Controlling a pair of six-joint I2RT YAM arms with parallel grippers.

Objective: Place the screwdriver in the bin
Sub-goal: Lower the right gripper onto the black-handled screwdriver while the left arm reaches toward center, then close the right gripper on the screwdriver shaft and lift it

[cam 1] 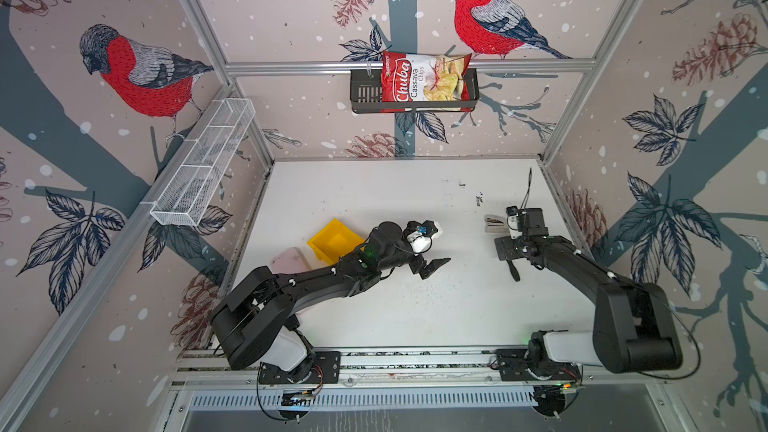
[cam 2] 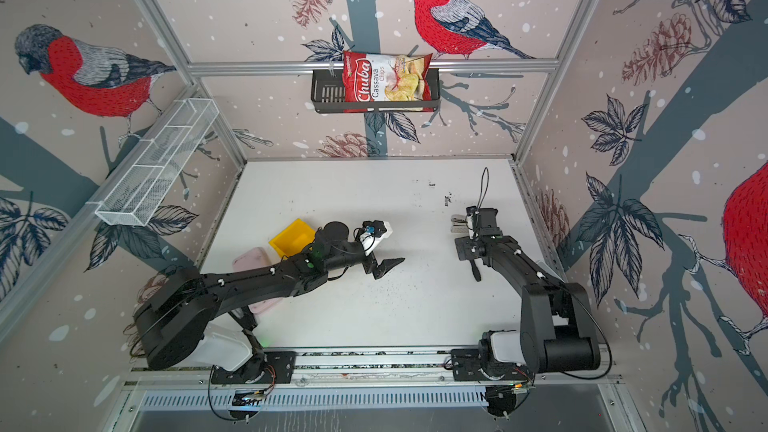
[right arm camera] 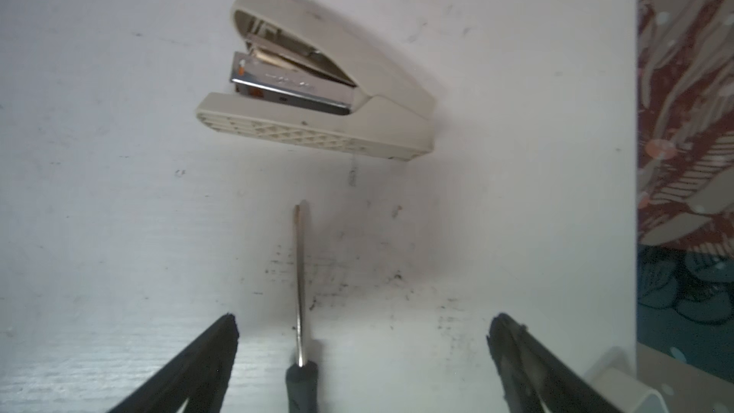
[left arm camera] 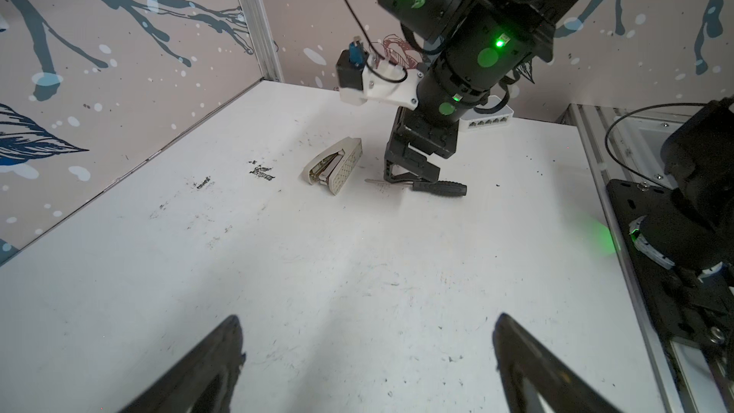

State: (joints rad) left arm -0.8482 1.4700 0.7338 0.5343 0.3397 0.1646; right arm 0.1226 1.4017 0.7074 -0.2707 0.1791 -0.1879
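Red "Chuba Cassava Chips" bag point(cam 1: 422, 81) in black wall basket point(cam 1: 365, 94), yellow plastic bin point(cam 1: 328, 238), left pincer point(left arm camera: 365, 335) apart, right pincer point(right arm camera: 361, 335) apart astride black-handled screwdriver point(right arm camera: 300, 295)

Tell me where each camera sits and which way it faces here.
Both top views: high at the front, looking down on the white table; left arm, right arm and yellow bin show.
Left wrist: on the left arm, facing across to the right arm; the open left claw's fingertips show.
Right wrist: close above the table, looking down; the open right claw straddles the screwdriver.
Shared: both wrist views show the screwdriver and the stapler.
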